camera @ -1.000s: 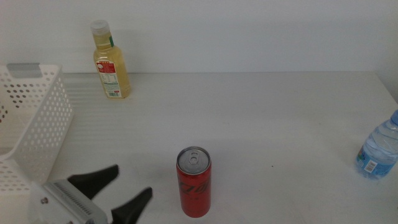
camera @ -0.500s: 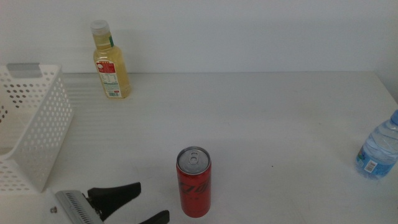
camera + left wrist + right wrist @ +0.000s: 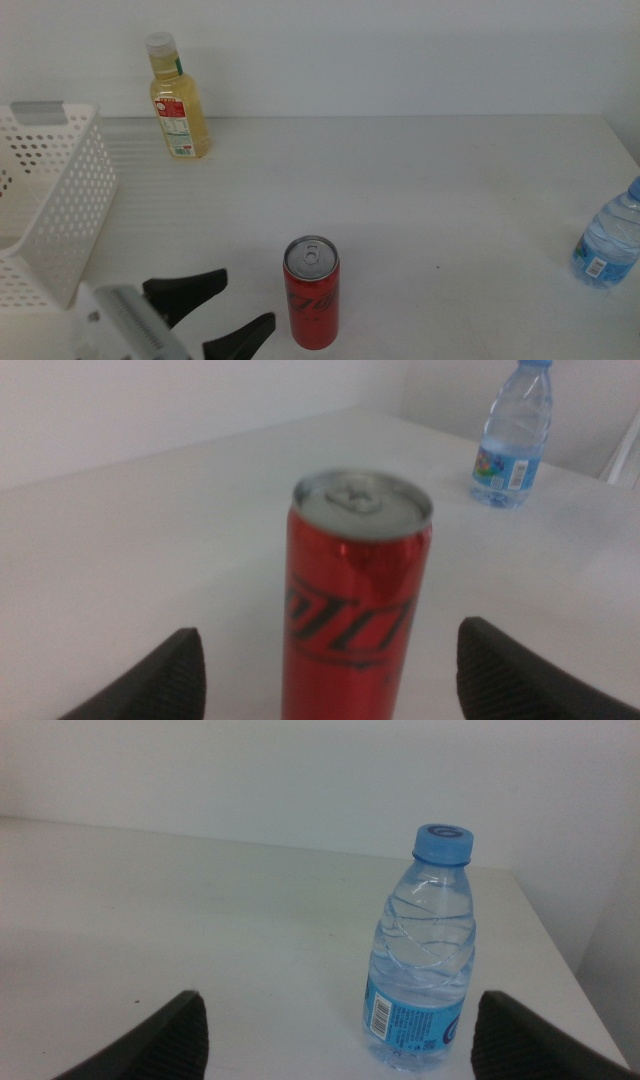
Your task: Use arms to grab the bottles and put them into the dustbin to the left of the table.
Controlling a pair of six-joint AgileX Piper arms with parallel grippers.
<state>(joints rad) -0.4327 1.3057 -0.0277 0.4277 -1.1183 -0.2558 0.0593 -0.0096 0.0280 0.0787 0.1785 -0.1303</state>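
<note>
Bottles wait; red can [image 3: 312, 291] stands upright at front-centre of table [image 3: 420, 190], lined up w/ left gripper [image 3: 222, 308], jaws spread wide just beside it, not touching — looks like a set-up for a side grasp. Dustbin [image 3: 60, 190] sits near, left edge. Yellow-liquid bottle [image 3: 178, 98] upright at far back. Left wrist view shows can centred betw. both jaws. Right gripper [image 3: 335, 1035], out of middle view, jaws also spread, faces water bottle [image 3: 425, 950] at table's right edge; all views show its blue cap.
</note>
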